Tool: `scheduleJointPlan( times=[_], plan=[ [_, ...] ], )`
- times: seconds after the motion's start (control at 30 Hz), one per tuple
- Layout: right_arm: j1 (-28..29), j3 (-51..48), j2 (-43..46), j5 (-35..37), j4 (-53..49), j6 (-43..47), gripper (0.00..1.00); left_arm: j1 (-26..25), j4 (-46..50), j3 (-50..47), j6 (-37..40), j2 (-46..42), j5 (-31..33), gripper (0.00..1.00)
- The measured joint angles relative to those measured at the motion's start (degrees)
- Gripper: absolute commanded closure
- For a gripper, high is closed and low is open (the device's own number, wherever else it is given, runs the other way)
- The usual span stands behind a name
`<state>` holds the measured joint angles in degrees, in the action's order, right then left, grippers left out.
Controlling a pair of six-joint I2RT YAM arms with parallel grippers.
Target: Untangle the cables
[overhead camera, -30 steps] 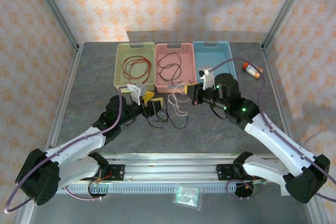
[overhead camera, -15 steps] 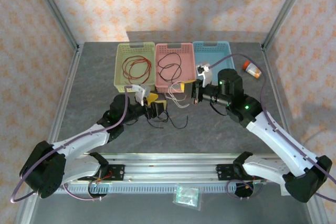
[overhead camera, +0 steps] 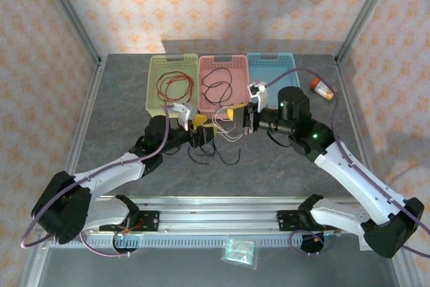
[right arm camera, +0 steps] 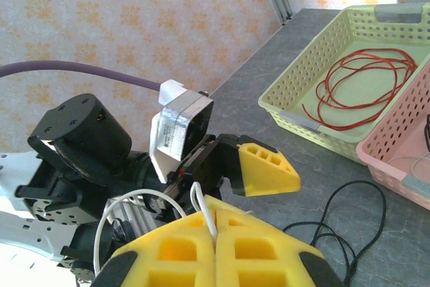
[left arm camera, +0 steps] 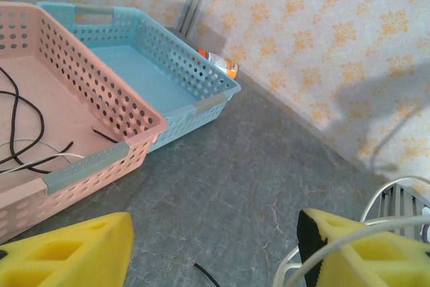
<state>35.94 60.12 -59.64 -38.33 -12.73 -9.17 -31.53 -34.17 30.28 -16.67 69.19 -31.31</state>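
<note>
Pinching a thin white cable (right arm camera: 197,201), the right gripper (right arm camera: 215,233) was clenched; the left gripper (left arm camera: 215,243), just beyond it, gaped released.

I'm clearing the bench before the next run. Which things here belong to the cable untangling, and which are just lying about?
Belongs to the job: white cable; loose black cable on the table; red cable in green basket; coiled black cable in pink basket; probably blue basket.
Lying about: orange-capped bottle; plastic bag.

No readable text anywhere; any print on the orange bottle (overhead camera: 322,89) or near packet (overhead camera: 239,249) is too small.
</note>
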Motion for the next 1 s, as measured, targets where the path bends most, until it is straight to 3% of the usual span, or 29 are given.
scheduleJointPlan(
  times=[0.33,0.77,1.0],
  plan=[
    [0.0,0.0,-0.1,-2.0,1.3,-0.7,1.00,-0.4,-1.7,1.6,-2.1,3.6,0.2,0.50],
    [0.0,2.9,3.8,-2.2,1.5,-0.7,1.00,-0.4,2.5,0.3,-2.8,3.5,13.1,0.66],
    [0.0,4.9,5.6,-1.9,2.1,-0.6,1.00,-0.4,7.0,-2.8,-2.8,2.8,19.2,0.68]
  ],
)
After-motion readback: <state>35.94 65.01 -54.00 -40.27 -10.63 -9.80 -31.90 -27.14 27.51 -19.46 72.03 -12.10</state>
